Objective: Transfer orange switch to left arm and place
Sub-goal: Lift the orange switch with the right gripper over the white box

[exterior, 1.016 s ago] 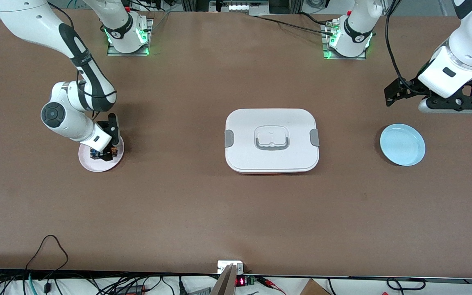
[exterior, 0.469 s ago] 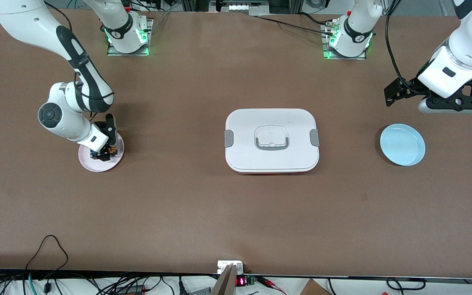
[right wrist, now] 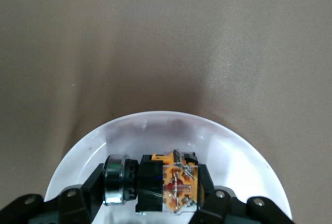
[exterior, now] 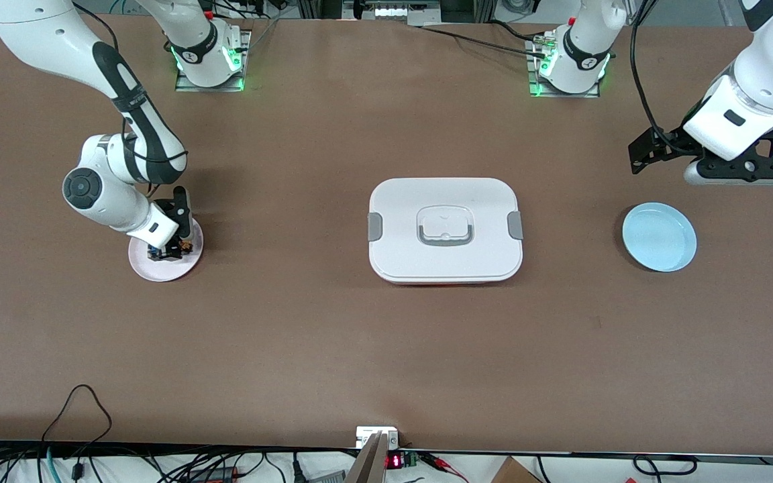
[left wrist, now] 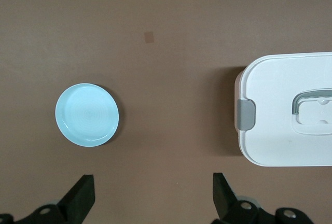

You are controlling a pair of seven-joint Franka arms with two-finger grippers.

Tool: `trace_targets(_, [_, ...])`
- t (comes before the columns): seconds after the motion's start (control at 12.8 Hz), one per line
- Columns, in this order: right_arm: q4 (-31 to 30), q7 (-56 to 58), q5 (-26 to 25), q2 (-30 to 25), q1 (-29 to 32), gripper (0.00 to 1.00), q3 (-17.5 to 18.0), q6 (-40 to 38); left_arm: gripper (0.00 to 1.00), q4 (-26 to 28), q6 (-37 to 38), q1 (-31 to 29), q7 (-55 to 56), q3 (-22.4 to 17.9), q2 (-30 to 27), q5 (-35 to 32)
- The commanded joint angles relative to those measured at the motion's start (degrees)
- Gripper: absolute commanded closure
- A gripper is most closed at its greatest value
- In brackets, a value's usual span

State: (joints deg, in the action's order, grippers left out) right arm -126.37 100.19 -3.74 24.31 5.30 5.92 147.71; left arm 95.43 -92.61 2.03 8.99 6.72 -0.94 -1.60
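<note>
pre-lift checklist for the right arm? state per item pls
1. Right gripper shut on the orange switch, jaws on both sides of it: ok.
2. Switch off the pink plate: not ok, not yet lifted.
3. Blue-bodied part beside the right gripper clear of the grip: cannot tell.
4. Box lid on, mid-table on the way to the left arm's end: ok, route above or around.
5. Left gripper open, waiting over bare table by the blue plate: ok.
6. Blue plate bare: ok.
</note>
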Motion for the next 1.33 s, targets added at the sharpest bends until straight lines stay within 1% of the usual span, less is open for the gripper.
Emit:
trace_targets(0.0, [-0.7, 1.8, 0.0, -0.7, 1.3, 0.8, 1.6, 1.3, 0.0, -1.4, 1.3, 0.3, 0.9, 0.0, 0.4, -0.1])
trace_targets(0.16, [-0.4, 1.3, 0.3, -1.2, 1.3, 0.83, 2.2, 0.7, 0.0, -1.4, 1.3, 0.3, 0.9, 0.0, 0.4, -0.1])
trace_targets(0.23, [-0.3, 0.8, 2.2, -1.7, 1.3, 0.84, 2.4, -0.2, 0.0, -1.4, 1.3, 0.3, 0.9, 0.0, 0.4, 0.0])
trace_targets(0.31, [0.2, 0.6, 5.8, -2.6, 1.2, 0.84, 3.1, -2.3, 0.0, -1.5, 1.3, 0.3, 0.9, 0.0, 0.5, 0.3])
trace_targets(0.55, [2.4, 0.4, 12.9, -4.9, 1.0, 0.84, 6.6, -8.0, 0.0, -2.2, 1.3, 0.3, 1.0, 0.0, 1.1, 0.5])
trace_targets(0.7, [3.8, 0.4, 20.7, -6.0, 0.8, 0.84, 8.0, -11.9, 0.0, -2.2, 1.6, 0.3, 0.9, 0.0, 1.3, 0.6])
trace_targets(0.86, [6.0, 0.0, 28.4, -6.6, 0.1, 0.84, 11.2, -14.8, 0.0, -2.2, 2.1, 0.3, 0.9, 0.0, 1.3, 0.6])
trace_targets(0.94, [7.2, -1.5, 30.9, -7.1, -0.4, 0.84, 12.4, -16.0, 0.0, -2.2, 2.2, 0.2, 0.9, 0.0, 1.3, 0.6])
trace_targets(1.09, [10.3, -7.1, 33.9, -7.9, -1.9, 0.84, 14.5, -19.3, 0.0, -2.2, 2.2, 0.2, 0.9, 0.0, 1.3, 0.6])
trace_targets(1.25, [14.7, -12.8, 41.1, -8.4, -3.9, 0.84, 17.1, -21.3, 0.0, -2.2, 2.6, 0.3, 0.8, 0.0, 1.4, 0.7])
